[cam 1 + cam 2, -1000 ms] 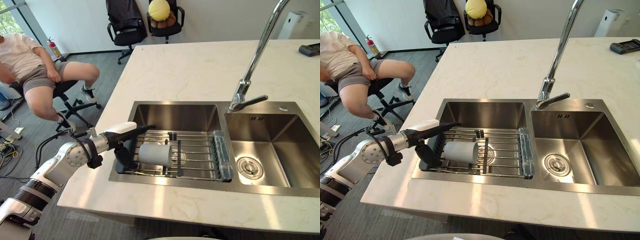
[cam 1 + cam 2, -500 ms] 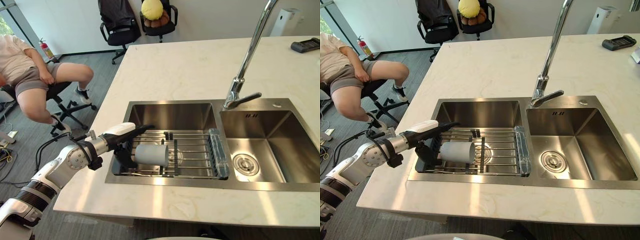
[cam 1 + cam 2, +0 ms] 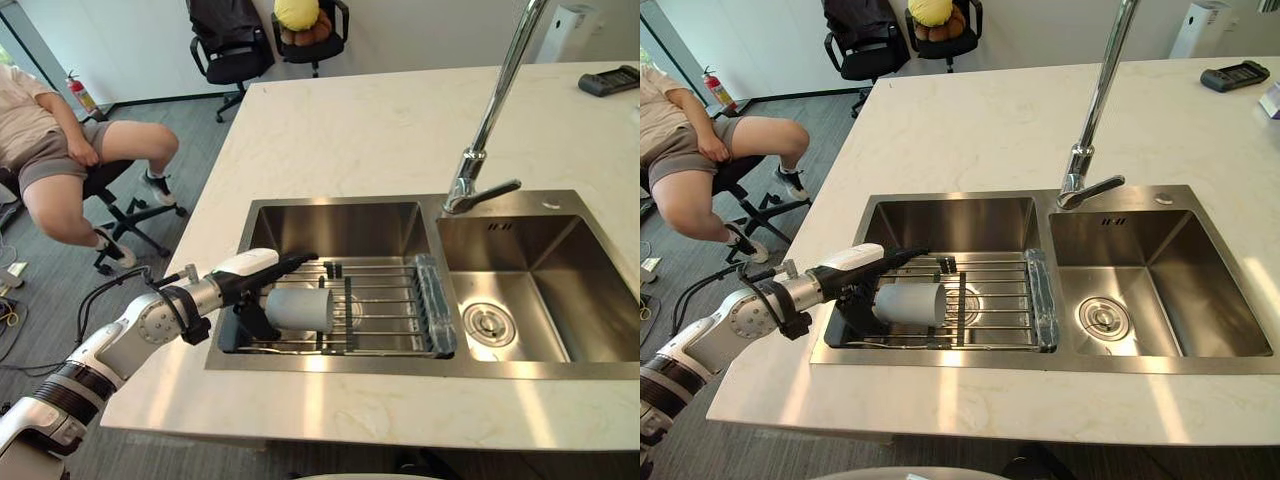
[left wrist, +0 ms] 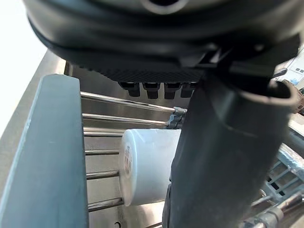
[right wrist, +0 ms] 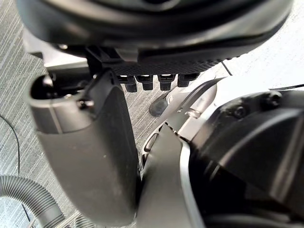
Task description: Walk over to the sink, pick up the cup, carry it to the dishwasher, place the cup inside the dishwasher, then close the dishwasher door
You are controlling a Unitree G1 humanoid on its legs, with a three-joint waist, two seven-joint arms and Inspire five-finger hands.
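Left hand (image 3: 245, 282), reaching over the sink's near-left rim: spread, nothing pinched. Straight fingers (image 3: 290, 263) lie over the far side of the cup (image 3: 300, 309), and the thumb (image 3: 258, 322) hangs down on the near side. The cup's end sits in the gap between them; contact is not certain from here. Right hand (image 5: 156, 33) hangs low over the floor (image 5: 9, 71), fingers slack, holding nothing.

Cup: lies on its side on the wire rack (image 3: 385, 305) in the left basin of the sink (image 3: 340, 228), which is set into the table (image 3: 380, 130).

Risks, as I judge them:
- The cup is round and smooth and rests on rods. A uneven squeeze could roll it or push it away along the rack before the grip sets.
- The thumb sits low by the rods. If it catches one, the lift could snag or drag the rack up with it.
- The hand has only the end of the cup. A shallow hold could let it tip out on the lift.
- A dark flat strip across the rack's rods lies just beside the cup's far end and may catch it.

Orientation: the long axis is level and runs left to right, roughly along the sink's front edge. The end toward the hand looks closed in the left wrist view, so I take it for the base. That would put the mouth pointing to the robot's right, toward the faucet (image 3: 490, 110) side.
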